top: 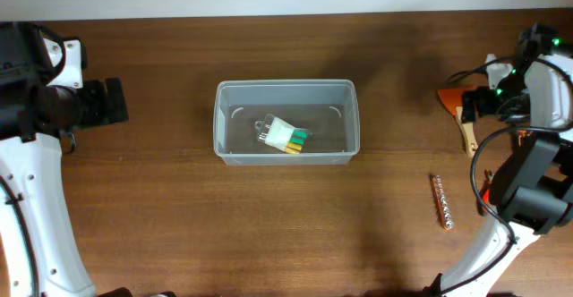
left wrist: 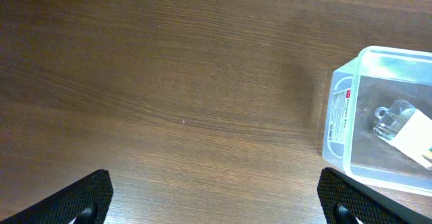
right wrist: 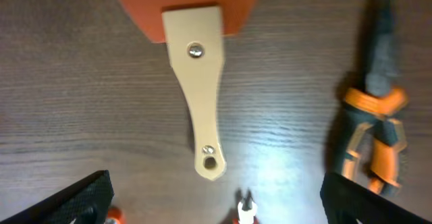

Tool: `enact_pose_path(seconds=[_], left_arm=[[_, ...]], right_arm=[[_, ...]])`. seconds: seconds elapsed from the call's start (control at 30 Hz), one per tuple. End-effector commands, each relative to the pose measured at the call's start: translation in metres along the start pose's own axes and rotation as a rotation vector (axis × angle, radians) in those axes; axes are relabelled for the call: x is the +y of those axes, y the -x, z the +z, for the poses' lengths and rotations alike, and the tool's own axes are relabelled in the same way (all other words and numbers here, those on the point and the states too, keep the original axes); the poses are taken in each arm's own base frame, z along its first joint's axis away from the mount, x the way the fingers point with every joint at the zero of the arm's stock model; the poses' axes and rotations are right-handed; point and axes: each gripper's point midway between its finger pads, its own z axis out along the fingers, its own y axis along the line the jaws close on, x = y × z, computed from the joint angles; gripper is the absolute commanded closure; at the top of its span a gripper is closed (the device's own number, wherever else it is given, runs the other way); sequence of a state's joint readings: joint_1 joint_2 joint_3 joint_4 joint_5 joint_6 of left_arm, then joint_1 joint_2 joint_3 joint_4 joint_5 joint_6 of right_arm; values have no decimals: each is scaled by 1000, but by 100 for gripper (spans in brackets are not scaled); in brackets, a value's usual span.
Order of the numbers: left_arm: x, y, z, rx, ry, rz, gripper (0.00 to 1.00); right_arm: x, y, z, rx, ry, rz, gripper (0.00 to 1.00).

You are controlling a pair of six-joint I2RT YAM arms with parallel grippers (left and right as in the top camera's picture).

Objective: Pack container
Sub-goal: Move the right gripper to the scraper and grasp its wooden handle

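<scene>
My right gripper (right wrist: 216, 200) hangs wide open over the scraper (right wrist: 200, 102). I should go straight down and pinch its middle. The container (top: 286, 158) sits well away on the desk (top: 179, 225).

Pack (top: 285, 135) inside central container (top: 286, 85); scraper (right wrist: 197, 96) and bit strip (top: 441, 201) well right of it.

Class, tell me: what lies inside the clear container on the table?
One small clear pack of yellow-green pieces lies on the floor of the container, near the middle. Nothing else shows; only the spot under the pack is covered.
</scene>
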State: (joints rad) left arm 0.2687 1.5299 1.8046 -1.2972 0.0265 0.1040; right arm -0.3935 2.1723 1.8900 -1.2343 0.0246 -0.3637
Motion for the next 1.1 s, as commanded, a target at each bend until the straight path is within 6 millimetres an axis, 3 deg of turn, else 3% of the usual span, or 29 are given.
enact_pose_path(seconds=[0.0,0.7,1.07], left_arm=[[1,5,-3,-16,0,-16,1],[1,2,-3,-8,-1,-16,1],[1,0,-3,4,-2,-17,1]], right_arm=[[11,4,7,-19,25,-40,2],[19,-1,64,66,79,-171,1],[19,-5,78,94,93,-169,1]])
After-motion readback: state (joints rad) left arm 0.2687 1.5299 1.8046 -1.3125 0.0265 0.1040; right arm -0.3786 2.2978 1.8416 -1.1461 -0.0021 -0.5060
